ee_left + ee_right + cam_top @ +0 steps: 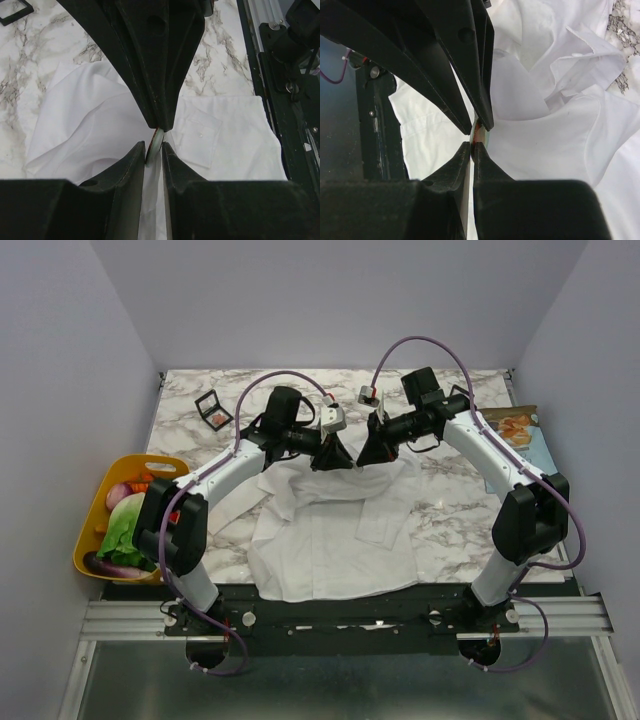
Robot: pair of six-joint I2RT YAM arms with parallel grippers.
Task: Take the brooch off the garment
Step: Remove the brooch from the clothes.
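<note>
- Farthest from the arm bases, the shirt [320, 550] lies rumpled.
- Over its collar, the left gripper [153, 150] pinches the brooch [157, 141] edge-on. The right gripper [471, 146] is clenched tip-to-tip against it — on what, I cannot tell.
- This looks like the pull-free step; next, draw the grippers apart gently so the thin cloth doesn't snag.
- The basket [85, 550] at nine o'clock and the palette [213, 408] at eleven are well apart from the work.

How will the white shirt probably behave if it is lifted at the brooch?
Probably floppy: the shirt lies in soft folds and creases, so it should drape and sag. It looks thin and likely light. Fabric near the brooch may tent up and follow any pull.
</note>
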